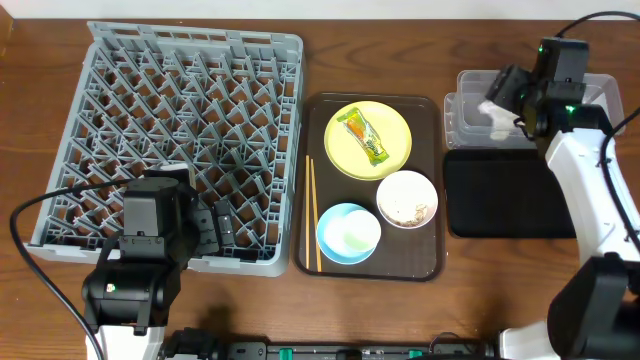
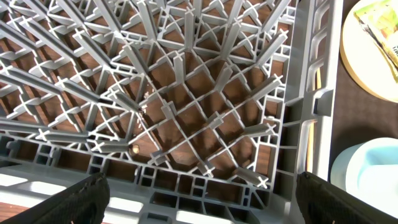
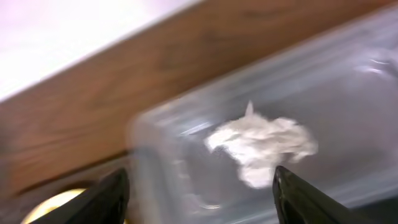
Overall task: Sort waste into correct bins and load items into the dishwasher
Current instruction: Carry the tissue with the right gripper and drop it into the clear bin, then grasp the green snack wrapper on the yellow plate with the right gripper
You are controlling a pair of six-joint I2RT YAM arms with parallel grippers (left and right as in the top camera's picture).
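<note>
Far right, tissue (image 3: 261, 146) falls into clear tub (image 1: 466, 116), right gripper (image 3: 202, 188) spread empty above. Left gripper (image 2: 205, 199) spread over bare rack (image 1: 180, 110); wrapper (image 1: 364, 137), plate (image 1: 399, 141), blue bowl (image 1: 348, 232), white bowl (image 1: 407, 199), chopsticks (image 1: 312, 215) unsorted.

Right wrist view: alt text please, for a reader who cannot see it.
A crumpled white tissue falls toward the clear tub, under the open, empty hand, whose dark fingers frame the bottom corners. The picture is blurred. Brown table runs behind the tub, and a sliver of yellow plate shows at lower left.

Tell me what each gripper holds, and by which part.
Nothing held. Left gripper open over the dish rack; right gripper open above the tissue falling into the clear tub.
</note>
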